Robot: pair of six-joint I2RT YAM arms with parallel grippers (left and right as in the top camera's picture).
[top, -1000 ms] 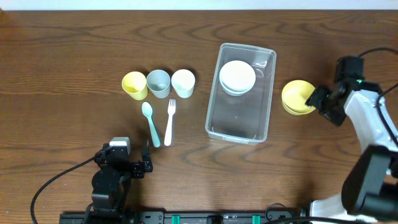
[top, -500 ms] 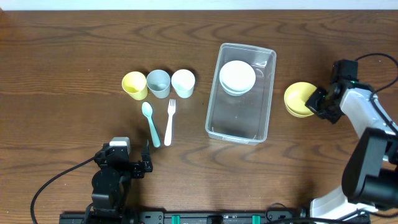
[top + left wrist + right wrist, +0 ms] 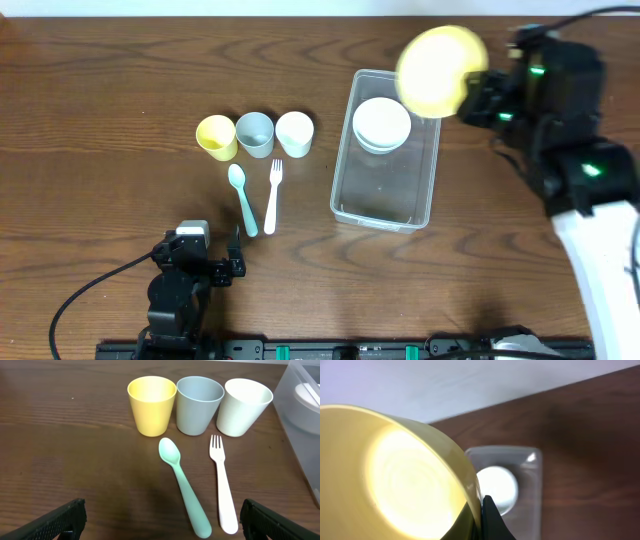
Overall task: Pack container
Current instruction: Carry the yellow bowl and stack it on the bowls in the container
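**Operator:** Report the position of the container (image 3: 347, 150).

**Technician:** It stands on the worktop (image 3: 100, 90), long axis running away from the robot. Two stacked white bowls (image 3: 381, 123) sit in its far end. The near end holds nothing.

**Operator:** State of the right fingers (image 3: 492, 522)?

**Technician:** Closed on the rim of the yellow bowl (image 3: 440, 70). One finger is pressed against the bowl's outer wall in the wrist view; the other is against the inside. The bowl is tilted, held clear of the worktop, and in the overhead view overlaps the container's far right corner.

**Operator:** State of the left fingers (image 3: 62, 519)?

**Technician:** Spread wide apart, with nothing between them. They are well to the left of the container and nearer the robot's edge of the worktop.

**Operator:** Other items?

**Technician:** All lie left of the container. Three cups stand upright in a row, touching or nearly so: the white cup (image 3: 294, 132) closest to the container, then the grey-blue cup (image 3: 255, 133), then the yellow cup (image 3: 216, 137). On the near side of the cups, the white fork (image 3: 273, 195) lies closer to the container and the teal spoon (image 3: 242, 198) lies just beside the fork, farther from it.
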